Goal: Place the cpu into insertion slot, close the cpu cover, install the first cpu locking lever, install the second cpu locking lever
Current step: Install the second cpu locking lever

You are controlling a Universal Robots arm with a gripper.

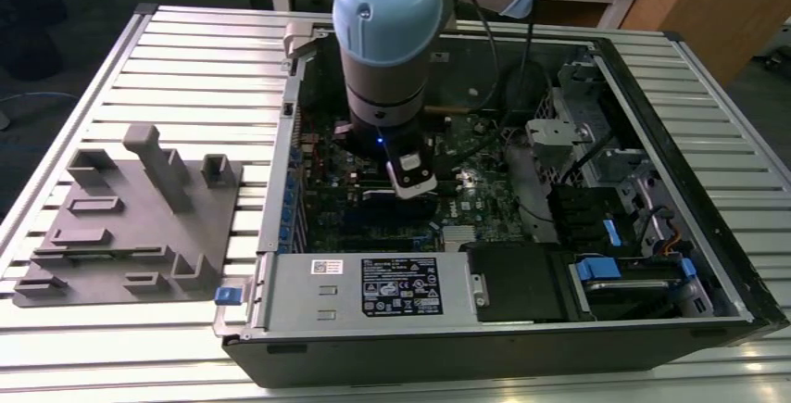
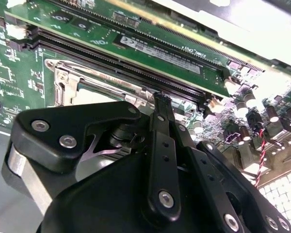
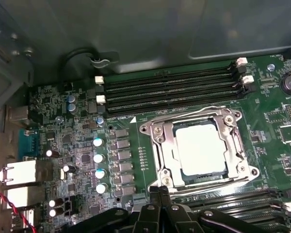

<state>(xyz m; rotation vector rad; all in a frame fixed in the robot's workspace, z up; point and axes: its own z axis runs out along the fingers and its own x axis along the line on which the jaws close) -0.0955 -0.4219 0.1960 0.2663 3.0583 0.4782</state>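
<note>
We logged cpu (image 3: 201, 150) seated in insertion slot (image 3: 161, 158), cpu cover (image 3: 237, 145) down over it. Gripper (image 3: 159, 194) sat just beside slot; fingers together, holding nothing.

The computer case (image 1: 520, 329) lies open on the table (image 1: 124, 347); a fixture block (image 1: 130, 227) stands beside it, toward the exterior view's left; inside the case lies the circuit board (image 3: 68, 141); in the first wrist view the cpu (image 3: 201, 148) sits in the insertion slot (image 3: 160, 170), with the cpu cover (image 3: 167, 145) down around it, between two banks of long slots (image 3: 169, 90).
</note>
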